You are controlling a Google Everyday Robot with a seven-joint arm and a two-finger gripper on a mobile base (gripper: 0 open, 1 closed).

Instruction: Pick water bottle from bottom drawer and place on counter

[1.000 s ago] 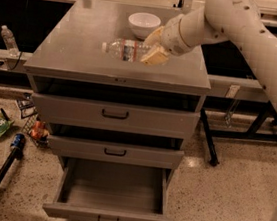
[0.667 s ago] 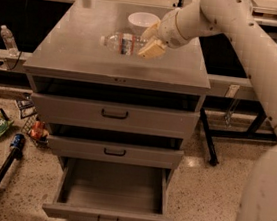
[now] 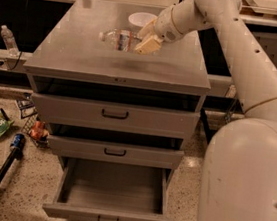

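**The bottle is above the worktop, time to let go**

The water bottle (image 3: 118, 39) is on its side above the grey worktop (image 3: 80, 50), near the back. Its white cap points to the left. The red and dark band goes round its middle.

The tool (image 3: 148, 42) is at the right end of the bottle, low over the worktop. Its pale fingers (image 3: 149, 45) are next to the bottom of the bottle. I cannot tell if they are squeezing the bottle or opening to let it go, because the fingers cover that end.

A white bowl (image 3: 141, 18) sits just behind the bottle and the tool. The big arm (image 3: 228, 38) reaches in from the right.

The bottom drawer (image 3: 108, 215) is pulled out and nothing shows inside it. The 2 drawers above it are almost closed.

I think this is the last step, the putting down part. The bottle is out of the drawer and is above the worktop, so most of the job looks done.

The next move should be gentle. The tool needs to be fully open, then lift up and back away. The bottle is round and is on its side, so a bump could make it roll once it is down. The bowl is close too, so the tool should not swing that way.
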